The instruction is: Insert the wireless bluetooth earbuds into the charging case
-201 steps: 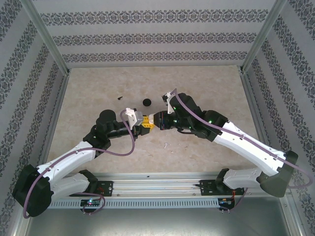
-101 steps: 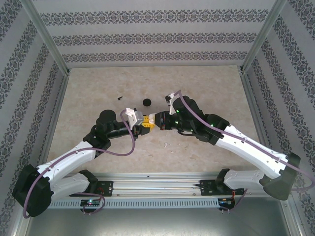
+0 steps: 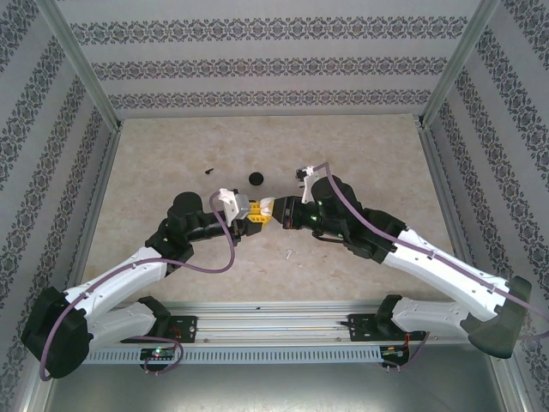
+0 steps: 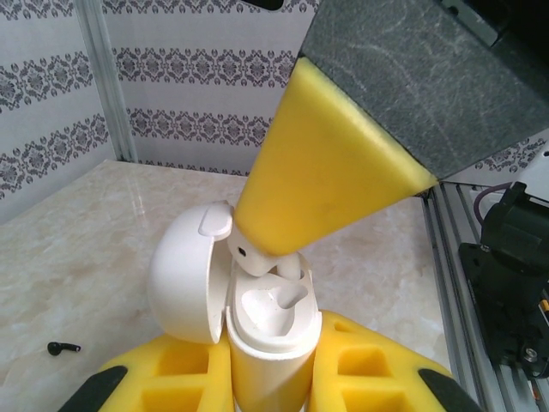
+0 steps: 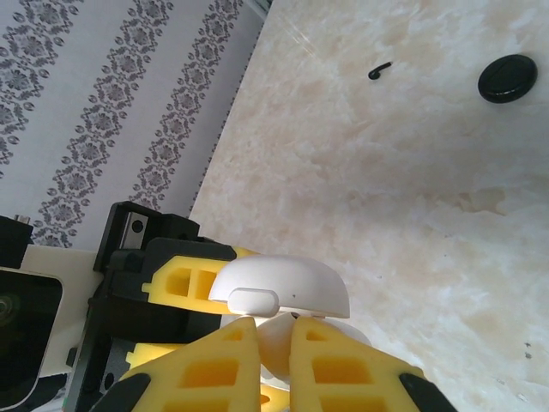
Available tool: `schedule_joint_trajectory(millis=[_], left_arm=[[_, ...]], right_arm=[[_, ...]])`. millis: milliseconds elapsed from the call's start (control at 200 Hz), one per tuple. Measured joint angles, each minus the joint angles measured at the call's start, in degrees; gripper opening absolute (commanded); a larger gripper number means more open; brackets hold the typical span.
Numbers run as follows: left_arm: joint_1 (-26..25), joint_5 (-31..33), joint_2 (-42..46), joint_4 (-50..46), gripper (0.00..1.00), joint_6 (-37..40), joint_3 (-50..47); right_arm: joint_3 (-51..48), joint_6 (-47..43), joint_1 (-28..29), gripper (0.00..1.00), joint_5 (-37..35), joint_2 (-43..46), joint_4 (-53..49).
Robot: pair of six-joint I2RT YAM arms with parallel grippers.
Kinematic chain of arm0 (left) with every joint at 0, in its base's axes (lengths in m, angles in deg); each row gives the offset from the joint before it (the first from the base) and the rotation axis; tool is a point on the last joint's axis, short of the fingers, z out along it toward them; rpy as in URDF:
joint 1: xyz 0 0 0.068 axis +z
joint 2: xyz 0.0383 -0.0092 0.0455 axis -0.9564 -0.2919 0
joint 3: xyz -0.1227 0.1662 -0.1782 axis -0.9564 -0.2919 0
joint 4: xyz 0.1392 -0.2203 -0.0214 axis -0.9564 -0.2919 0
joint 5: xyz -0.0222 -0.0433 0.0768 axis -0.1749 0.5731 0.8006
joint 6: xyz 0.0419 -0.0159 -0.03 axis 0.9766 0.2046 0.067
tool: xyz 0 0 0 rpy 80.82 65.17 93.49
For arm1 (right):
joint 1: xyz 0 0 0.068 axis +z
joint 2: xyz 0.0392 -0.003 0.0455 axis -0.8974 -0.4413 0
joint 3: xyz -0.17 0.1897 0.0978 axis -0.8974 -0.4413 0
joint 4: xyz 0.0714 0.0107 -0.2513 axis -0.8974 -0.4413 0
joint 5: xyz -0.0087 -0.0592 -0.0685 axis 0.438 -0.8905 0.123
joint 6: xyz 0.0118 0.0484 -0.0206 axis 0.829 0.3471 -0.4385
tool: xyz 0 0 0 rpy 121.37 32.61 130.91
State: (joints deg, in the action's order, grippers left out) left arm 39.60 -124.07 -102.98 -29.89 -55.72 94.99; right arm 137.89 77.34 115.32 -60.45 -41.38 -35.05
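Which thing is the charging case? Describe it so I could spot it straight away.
At the middle of the marbled table, the left gripper meets the right gripper, which pinches an earbud. Clamped in the left one is the charging case: glossy white, lid flipped open, unlike the flat black disc lying beyond.

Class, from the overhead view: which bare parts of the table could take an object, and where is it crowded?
Free: the far strip of table behind the black disc, and the far right corner. Crowded: the centre, where left claw and right claw, holding an earbud, meet at the case.
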Motion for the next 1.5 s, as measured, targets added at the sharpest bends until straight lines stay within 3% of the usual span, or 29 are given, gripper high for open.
schedule_joint_trajectory(millis=[635, 794, 1044, 1284, 1499], left_arm=[[0.0, 0.7, 0.0, 0.6, 0.13, -0.4, 0.0], [0.0, 1.8, 0.0, 0.7, 0.13, -0.8, 0.0], [0.0, 1.8, 0.0, 0.7, 0.13, -1.3, 0.0], [0.0, 1.8, 0.0, 0.7, 0.13, -1.3, 0.0], [0.2, 3.5, 0.7, 0.7, 0.13, -3.2, -0.7]], right_arm=[[-4.2, 7.5, 0.0, 0.12, -2.2, 2.9, 5.0], [-4.2, 8.7, -0.3, 0.22, -5.0, 3.3, 4.0], [-4.2, 8.7, -0.4, 0.29, -6.2, 3.3, 2.6], [-2.3, 7.0, -0.4, 0.32, -8.7, 3.7, -3.2], [-1.8, 6.8, -3.8, 0.32, -9.1, 4.8, -12.4]])
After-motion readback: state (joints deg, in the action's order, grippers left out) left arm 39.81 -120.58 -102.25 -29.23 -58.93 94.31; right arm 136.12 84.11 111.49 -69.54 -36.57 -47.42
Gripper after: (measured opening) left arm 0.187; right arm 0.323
